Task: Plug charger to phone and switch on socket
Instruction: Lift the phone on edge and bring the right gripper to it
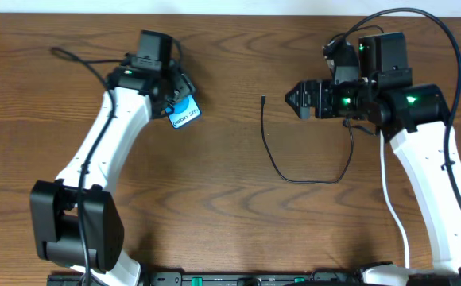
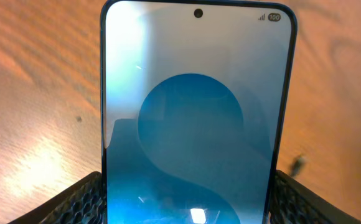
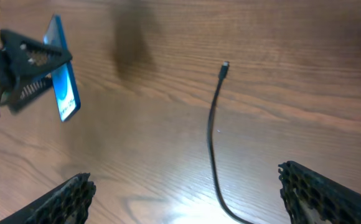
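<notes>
1. The left gripper (image 1: 173, 98) is clamped on the phone (image 1: 184, 114). Its fingers (image 2: 84, 200) press against the two long edges at the end nearest the wrist, and the rest of the handset projects forward past the fingertips.
2. From the left wrist, the phone (image 2: 196, 124) is a slim, black-edged slab with rounded corners. Its screen is blue-cyan with large curved shapes. A punch-hole lens sits at the far short end, and a small "100" badge is in the far corner. From overhead, dark "Galaxy" lettering shows along one short end.
3. The right gripper (image 1: 294, 100) is spread wide and holds nothing. Its fingers (image 3: 62, 199) sit at the two lower corners of its wrist view.
4. The charger (image 3: 213, 134) is a thin black cable lying on the wooden table (image 1: 230, 230). Its connector tip (image 3: 224, 67) rests ahead of the right fingertips, apart from them, and the cable runs back into the gap between the fingers.
5. From overhead, the charger (image 1: 306, 180) sweeps in a wide loop toward the arm's base, then back up beneath the right wrist.
6. Farther ahead of the right gripper, beyond the tip, the phone (image 3: 65, 87) shows nearly edge-on and tilted in the left gripper (image 3: 43, 62).
7. A white cord (image 1: 389, 191) runs beside the right arm.
</notes>
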Action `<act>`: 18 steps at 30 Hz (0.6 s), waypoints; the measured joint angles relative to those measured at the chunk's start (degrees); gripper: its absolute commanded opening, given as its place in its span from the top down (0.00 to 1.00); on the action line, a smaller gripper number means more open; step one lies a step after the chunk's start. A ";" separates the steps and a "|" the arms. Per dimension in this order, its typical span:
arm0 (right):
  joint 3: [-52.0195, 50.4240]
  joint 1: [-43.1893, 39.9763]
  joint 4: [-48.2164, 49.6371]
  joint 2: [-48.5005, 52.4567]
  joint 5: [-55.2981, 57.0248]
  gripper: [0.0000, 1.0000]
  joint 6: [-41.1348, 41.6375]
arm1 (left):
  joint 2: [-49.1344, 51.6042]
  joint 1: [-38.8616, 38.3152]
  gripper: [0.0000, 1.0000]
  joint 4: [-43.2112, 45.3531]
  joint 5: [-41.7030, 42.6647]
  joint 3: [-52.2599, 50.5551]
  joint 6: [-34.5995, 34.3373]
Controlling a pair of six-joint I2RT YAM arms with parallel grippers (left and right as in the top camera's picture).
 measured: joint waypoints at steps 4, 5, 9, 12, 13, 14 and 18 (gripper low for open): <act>0.00 2.43 3.72 2.78 -0.02 0.06 3.23 | -0.11 1.88 0.93 -0.42 6.45 0.00 -10.16; 0.00 3.41 4.83 3.72 -0.02 0.06 3.85 | -0.11 2.12 0.93 -0.42 8.07 0.00 -12.85; 0.00 7.50 8.98 6.51 0.00 0.08 5.40 | -0.11 2.27 0.92 -0.42 14.16 0.00 -23.58; 0.00 10.21 12.15 8.11 -0.09 0.10 6.21 | -0.11 2.25 0.93 -0.42 18.67 0.00 -30.25; 0.00 11.02 13.27 8.52 -0.13 0.11 6.38 | -0.11 2.23 0.93 -0.44 19.85 0.00 -31.95; 0.00 11.91 14.49 9.01 -0.17 0.14 6.60 | -0.11 2.23 0.93 -0.48 21.07 0.00 -33.75; 0.00 14.19 18.01 10.38 -0.24 0.24 8.37 | -0.11 2.23 0.93 -0.94 24.57 0.00 -38.91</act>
